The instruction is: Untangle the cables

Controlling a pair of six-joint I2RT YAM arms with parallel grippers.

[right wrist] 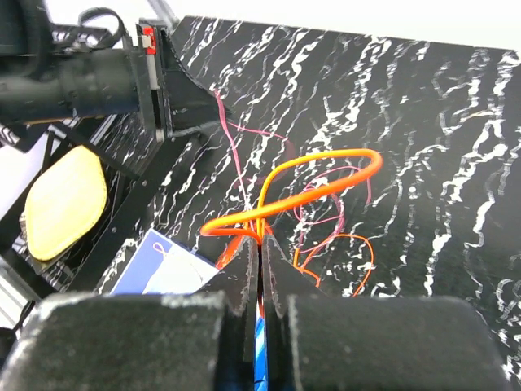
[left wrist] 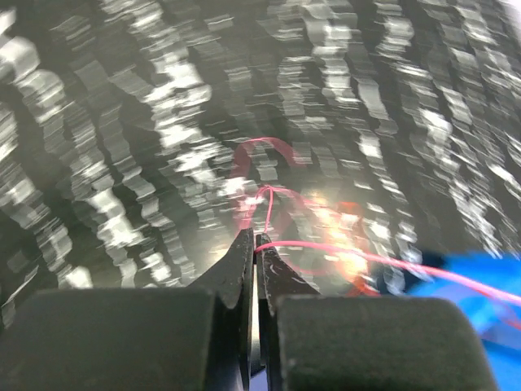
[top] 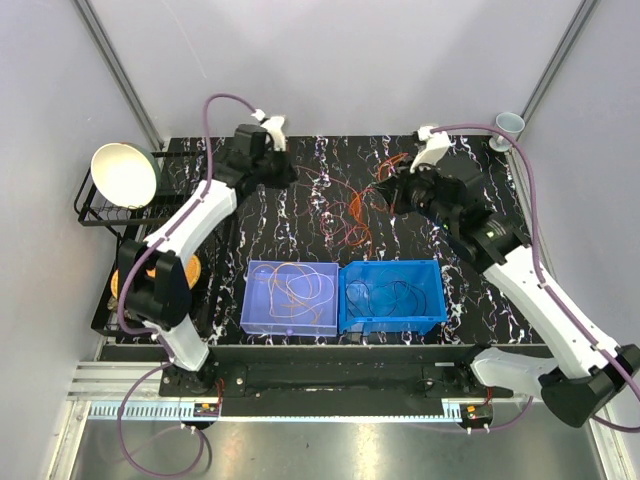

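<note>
The cables [top: 345, 205], thin orange and red wires, lie in a loose tangle on the black marbled table [top: 480, 160] between my two grippers. My left gripper [top: 287, 172] is at the tangle's left edge. In the left wrist view it [left wrist: 256, 236] is shut on a thin red cable [left wrist: 366, 257] that runs off to the right. My right gripper [top: 387, 192] is at the tangle's right edge. In the right wrist view it [right wrist: 260, 236] is shut on a thick orange cable [right wrist: 326, 175] that loops above the table, with thin pink wire [right wrist: 236, 142] leading to the left gripper.
A pale blue bin [top: 290, 328] and a darker blue bin [top: 392, 320], both holding loose wires, stand side by side at the near edge. A black rack [top: 95, 215] with a white bowl [top: 125, 173] is at the left. A cup [top: 509, 124] sits back right.
</note>
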